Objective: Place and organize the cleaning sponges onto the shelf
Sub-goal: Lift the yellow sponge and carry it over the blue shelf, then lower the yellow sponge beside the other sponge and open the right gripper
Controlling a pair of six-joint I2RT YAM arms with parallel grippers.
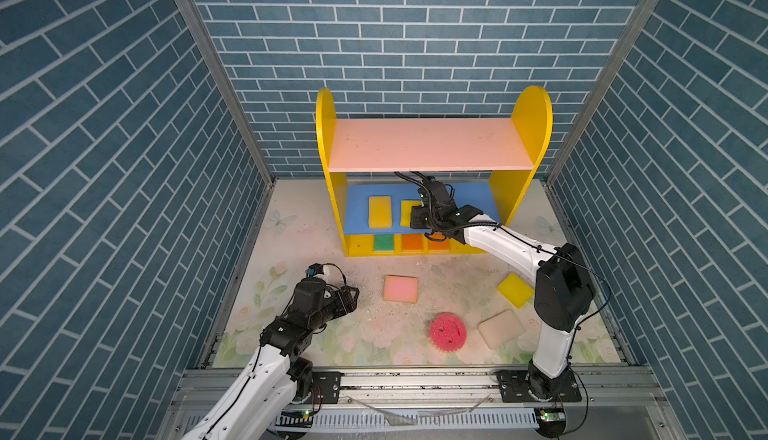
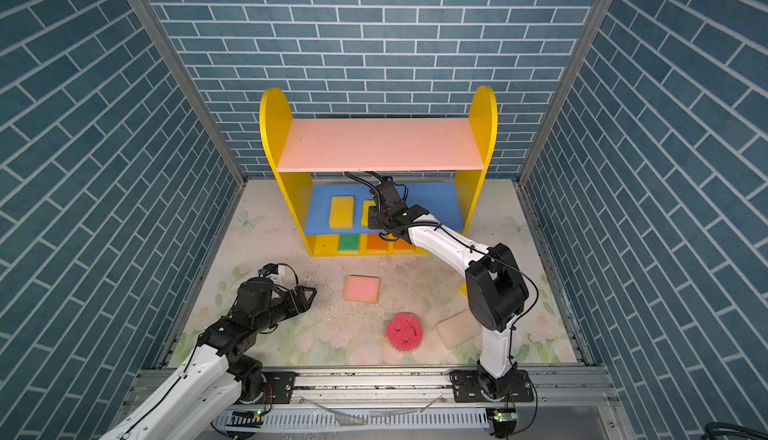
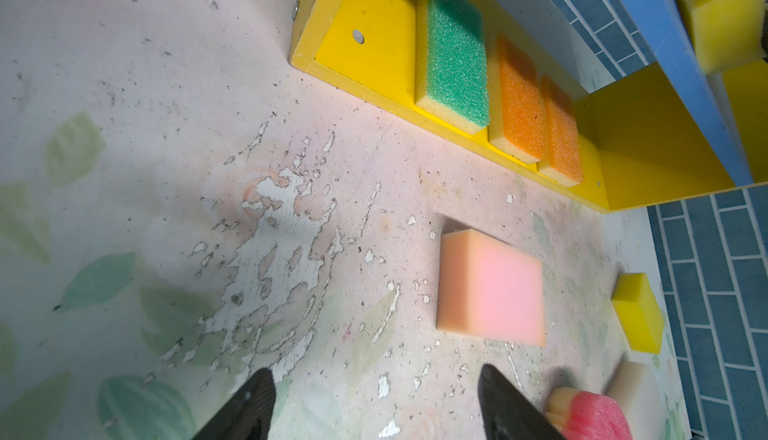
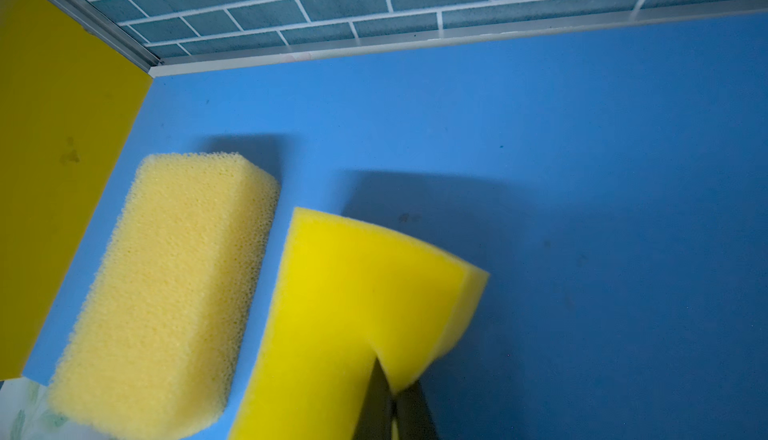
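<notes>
My right claw (image 4: 392, 400) is clamped shut on one edge of the bright yellow sponge (image 4: 353, 313), buckling the foam at the pinch. It holds the sponge over the blue middle board (image 4: 582, 168) of the shelf (image 1: 534, 126), just beside the porous yellow sponge (image 4: 174, 284), apparently to group like colours. My left claw (image 3: 374, 380) stands wide open, empty, above the worktop (image 3: 166, 126) near the pink sponge (image 3: 490, 288).

Blue board (image 1: 473, 195) lies bare on the right; pink board (image 1: 428, 143) overhangs it.
</notes>
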